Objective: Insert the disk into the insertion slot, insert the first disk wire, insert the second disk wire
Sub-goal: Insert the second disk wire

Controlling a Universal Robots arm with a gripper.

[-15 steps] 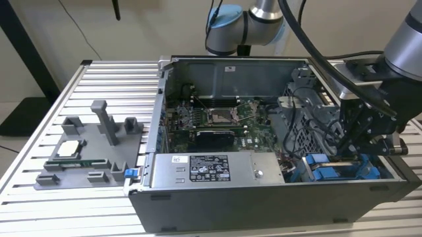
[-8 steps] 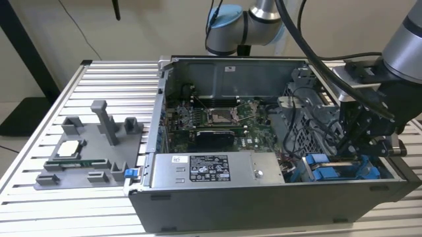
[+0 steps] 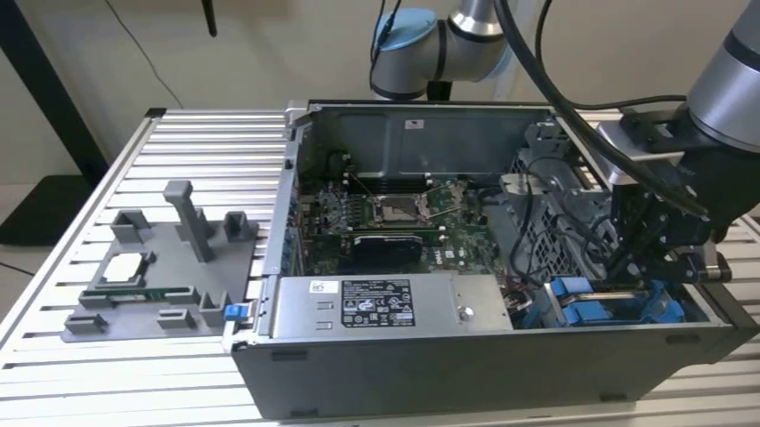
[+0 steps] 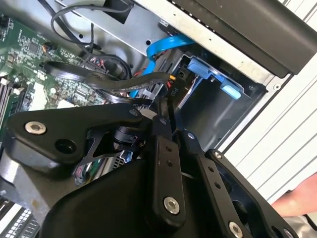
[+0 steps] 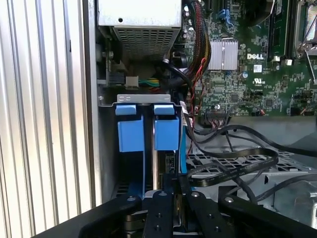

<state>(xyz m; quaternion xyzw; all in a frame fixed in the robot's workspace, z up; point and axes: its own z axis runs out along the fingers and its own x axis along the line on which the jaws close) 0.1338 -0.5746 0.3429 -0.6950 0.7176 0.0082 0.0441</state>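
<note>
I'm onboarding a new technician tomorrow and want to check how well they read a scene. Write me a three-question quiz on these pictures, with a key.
1. True or false: the black robot tool is down inside the open grey computer case, near the bright blue plastic drive carriers.
2. In the first wrist view, how many blue carrier fronts stand side by side? A) one B) two C) four
3. Fill in: in the exterior view, the grey plastic fixture tray lies on the slatted metal table to the case's ____.

Key: 1 true; 2 B; 3 the exterior view's left.
</note>
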